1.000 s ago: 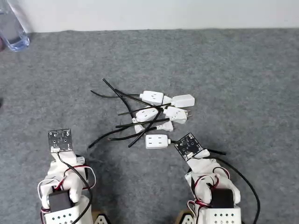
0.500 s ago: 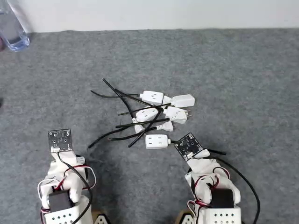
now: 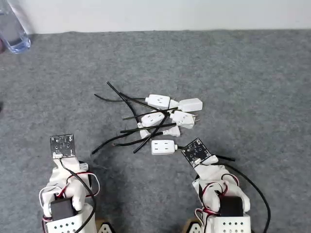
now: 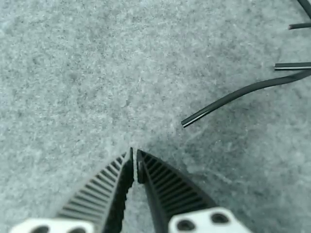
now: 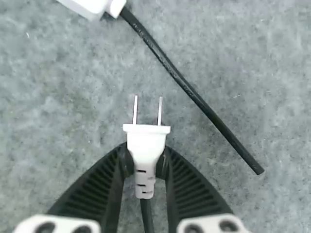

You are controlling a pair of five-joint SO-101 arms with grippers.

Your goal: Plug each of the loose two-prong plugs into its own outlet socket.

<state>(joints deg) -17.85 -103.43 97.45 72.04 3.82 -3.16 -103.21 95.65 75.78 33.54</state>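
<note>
The right gripper (image 5: 145, 154) holds a white two-prong plug (image 5: 146, 136) by its body, the fingers (image 5: 109, 184) clamped on either side of it. The two metal prongs point away from the wrist, over the gray table (image 5: 58, 97), and the plug's own black lead runs back between the fingers. Just ahead of the prongs lies a white socket (image 5: 90, 5) — a black cord (image 5: 194, 99) leaves it and ends in a cut tip on the table.

In the high view this socket lies just beside the front end of the right arm (image 3: 221, 194), at the near edge of a small heap in the middle of the table. Beyond it are a middle socket (image 3: 153, 118) and a far socket (image 3: 158, 101); a white block (image 3: 190, 104) lies end to end with the far one — whether it is pushed in I cannot tell. A loose plug (image 3: 183, 118) rests near the middle socket, prongs outward; black cords (image 3: 126, 104) fan out from the heap. A clear bottle (image 3: 12, 29) stands at the far corner.

The left gripper (image 4: 134, 158) sits low over the table, its fingers drawn almost together and empty; a cut cord end (image 4: 185, 122) lies ahead of the tips. The left arm (image 3: 65, 194) is well apart from the heap.
</note>
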